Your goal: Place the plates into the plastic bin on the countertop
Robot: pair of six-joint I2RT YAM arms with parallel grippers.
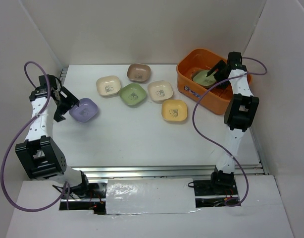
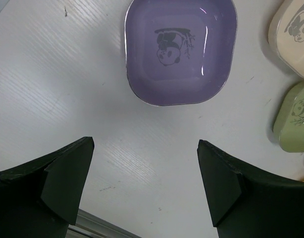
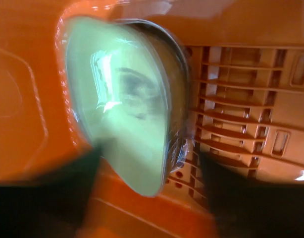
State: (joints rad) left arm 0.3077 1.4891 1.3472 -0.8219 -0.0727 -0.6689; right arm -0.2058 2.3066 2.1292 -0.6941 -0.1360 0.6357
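White countertop, lavender panda-printed plate

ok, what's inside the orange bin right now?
One pale green plate, tilted, above the orange bin's slotted floor. The right gripper and the plate itself cover what lies beneath; the wrist view is blurred, so more plates under it cannot be confirmed.

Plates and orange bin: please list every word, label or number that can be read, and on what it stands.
Label on the side of the orange bin: print too small to read.
Lavender plate: a panda drawing, no letters.
Cream plate and green plate beside it: panda drawings, no letters.
Plate inside the bin: a dark mark, blurred.
No text can be read.
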